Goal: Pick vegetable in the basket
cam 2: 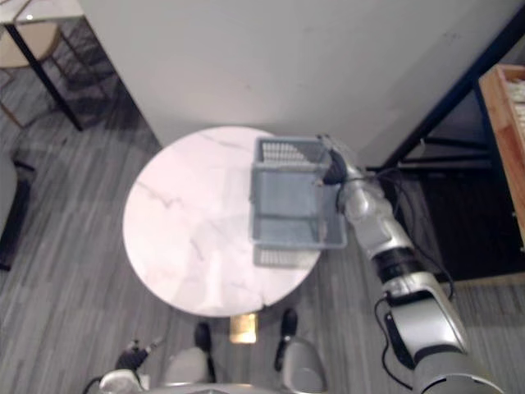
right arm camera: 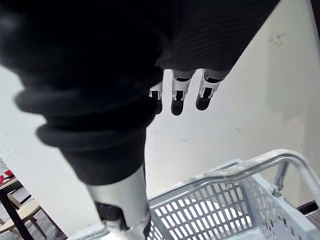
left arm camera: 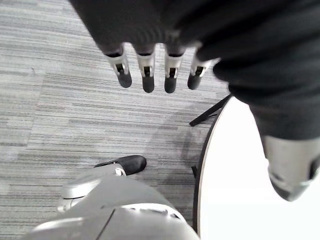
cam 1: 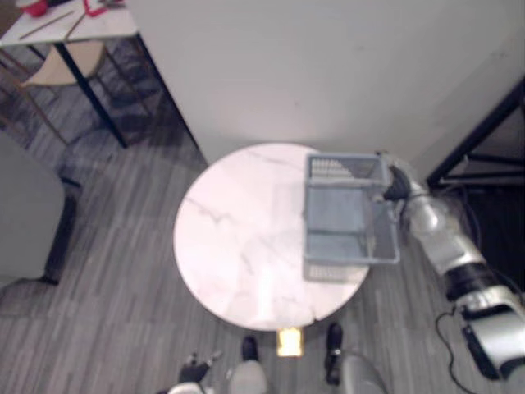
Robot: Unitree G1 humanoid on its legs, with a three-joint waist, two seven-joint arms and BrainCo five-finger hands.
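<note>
Round marble table, basket at edge; striped floor; left hand, right hand fingers straight.

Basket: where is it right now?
The basket stands on the right side of the round white table, with the right robot hand at its far right corner.

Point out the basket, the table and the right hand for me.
basket [cam 1: 344, 170]: left eye view, far mesh wall.
table [cam 1: 238, 238]: left eye view, bare marble top.
right hand [right arm camera: 178, 94]: right wrist view, one silver finger.

Round marble table on grey floor beside white wall
</note>
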